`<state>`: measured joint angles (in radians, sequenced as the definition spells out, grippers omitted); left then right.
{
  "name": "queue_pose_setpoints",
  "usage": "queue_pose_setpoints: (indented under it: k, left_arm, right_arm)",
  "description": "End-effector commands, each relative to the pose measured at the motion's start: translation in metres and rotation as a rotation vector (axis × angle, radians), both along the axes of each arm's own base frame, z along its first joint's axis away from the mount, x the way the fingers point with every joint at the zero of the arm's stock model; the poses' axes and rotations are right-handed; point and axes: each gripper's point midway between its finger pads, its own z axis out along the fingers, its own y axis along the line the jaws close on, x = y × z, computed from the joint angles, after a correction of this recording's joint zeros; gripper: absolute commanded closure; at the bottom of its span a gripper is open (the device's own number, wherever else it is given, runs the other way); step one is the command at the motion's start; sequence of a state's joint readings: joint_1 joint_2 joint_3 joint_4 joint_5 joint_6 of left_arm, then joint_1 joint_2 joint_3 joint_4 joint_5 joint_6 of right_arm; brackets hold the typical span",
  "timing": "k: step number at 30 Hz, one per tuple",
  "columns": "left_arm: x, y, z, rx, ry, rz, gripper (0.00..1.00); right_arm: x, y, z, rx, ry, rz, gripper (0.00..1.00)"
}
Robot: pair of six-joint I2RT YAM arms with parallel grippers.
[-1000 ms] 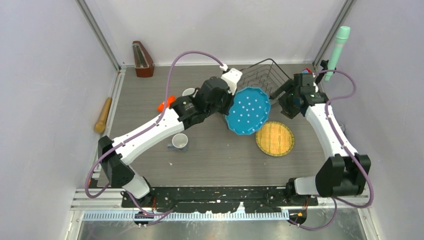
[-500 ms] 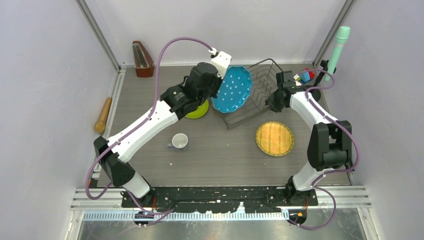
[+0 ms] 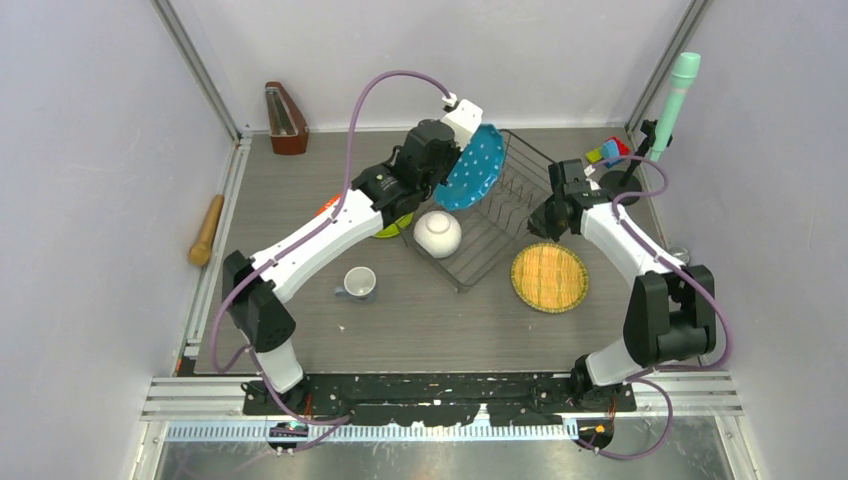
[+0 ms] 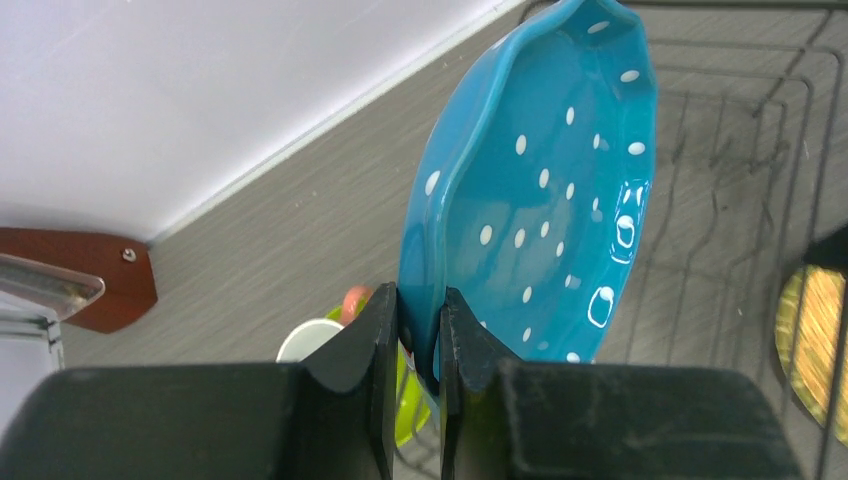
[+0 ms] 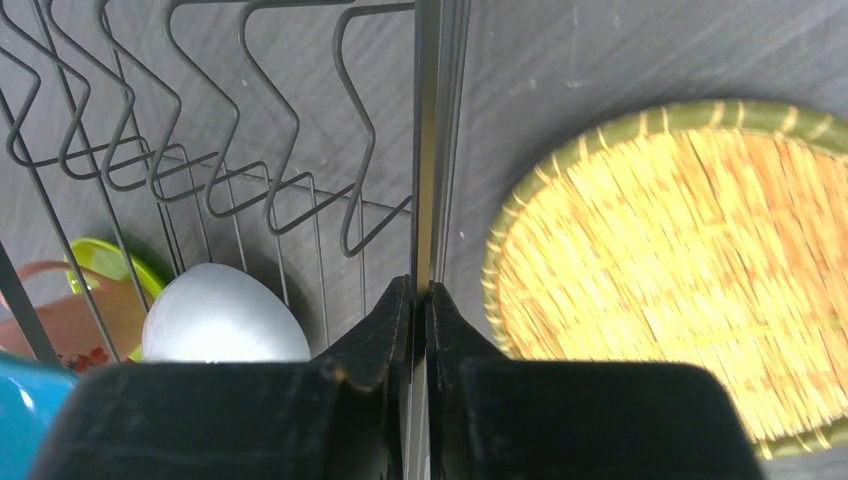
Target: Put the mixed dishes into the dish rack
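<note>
Near the worktop's far edge, the left gripper [image 4: 418, 305] clamps the blue plate [image 3: 470, 168] above the dish rack [image 3: 500, 215], whose rim wire the right gripper [image 5: 420, 290] pinches; only the white bowl [image 3: 437, 233] seems loaded, with the pale mug [image 3: 358, 283] and lime-green plate [image 3: 397, 226] outside.

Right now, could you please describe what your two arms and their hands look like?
Left arm and right arm: white link shells, black joint housings, black bases, and a purple cable looping along each. Left hand and right hand: flat black fingers.
</note>
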<state>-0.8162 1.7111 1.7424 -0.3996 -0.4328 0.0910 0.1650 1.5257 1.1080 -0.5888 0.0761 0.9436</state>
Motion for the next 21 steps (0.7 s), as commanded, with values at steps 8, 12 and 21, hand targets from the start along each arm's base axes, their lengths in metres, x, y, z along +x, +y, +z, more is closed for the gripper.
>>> queue_pose_setpoints:
  k: [8, 12, 21]
  left_arm:
    - [0.043, -0.014, 0.114, -0.199, -0.406, 0.159, 1.00]
    - [0.045, -0.027, 0.112, -0.051, -0.503, 0.244, 1.00]
    - [0.043, -0.058, 0.092, 0.136, -0.535, 0.238, 1.00]
  right_arm:
    - [-0.015, 0.002, 0.040, 0.006, -0.112, -0.019, 0.25]
    - [-0.013, -0.010, 0.055, -0.054, -0.144, -0.034, 0.24]
    - [-0.021, -0.041, 0.082, -0.141, -0.271, -0.130, 0.24]
